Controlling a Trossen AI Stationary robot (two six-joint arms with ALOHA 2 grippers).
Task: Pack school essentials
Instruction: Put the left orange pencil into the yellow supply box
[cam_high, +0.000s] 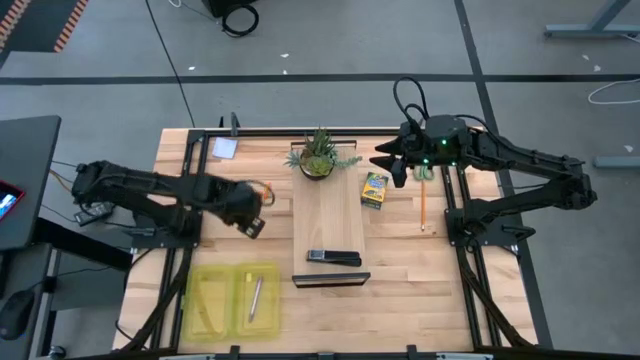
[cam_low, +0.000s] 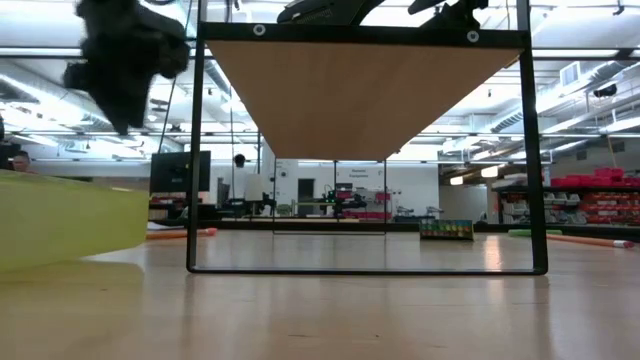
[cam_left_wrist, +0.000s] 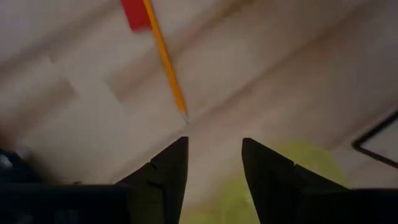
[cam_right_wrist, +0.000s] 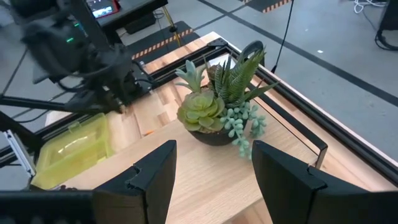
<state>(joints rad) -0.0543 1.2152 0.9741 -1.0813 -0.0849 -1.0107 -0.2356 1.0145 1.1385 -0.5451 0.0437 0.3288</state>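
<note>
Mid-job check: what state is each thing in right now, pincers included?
Left pincer: open, empty, orange pencil just ahead of it.
Right pincer: open, empty, facing the upright potted plant.
Yellow case: lying open, one slim item inside.
Crayon box: flat on the table, not packed.
Pencil: flat on the table, not packed.

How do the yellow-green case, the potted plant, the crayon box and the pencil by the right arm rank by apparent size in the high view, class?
1. Yellow-green case: clearly largest.
2. Potted plant, counting its spreading leaves.
3. Crayon box and pencil: unsure; the pencil looks longer but far thinner.
</note>
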